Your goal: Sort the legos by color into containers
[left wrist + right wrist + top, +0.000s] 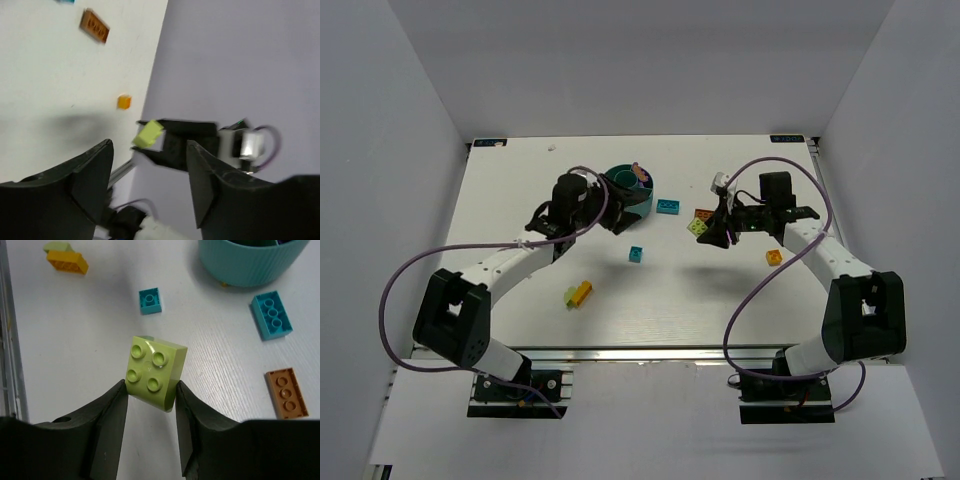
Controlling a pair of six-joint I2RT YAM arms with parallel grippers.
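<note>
My right gripper point(150, 390) is shut on a lime green lego point(154, 372) and holds it above the table; it also shows in the top view point(713, 236) right of centre. The teal divided bowl point(620, 182) stands at the back centre, with a purple piece point(640, 175) inside. My left gripper point(625, 215) is open and empty just in front of the bowl. In the left wrist view point(149, 150) it faces sideways toward the right gripper's lime lego point(148, 134). Loose legos lie on the table: a teal brick point(667, 205), a small teal one point(636, 254), an orange plate point(704, 214), a small orange one point(774, 257), and a yellow point(582, 290) with a green one point(570, 296).
Grey walls close in the table on the left, back and right. The metal rail point(650, 352) runs along the front edge. Purple cables point(395, 290) loop beside both arms. The bowl's ribbed wall point(250, 262) shows in the right wrist view.
</note>
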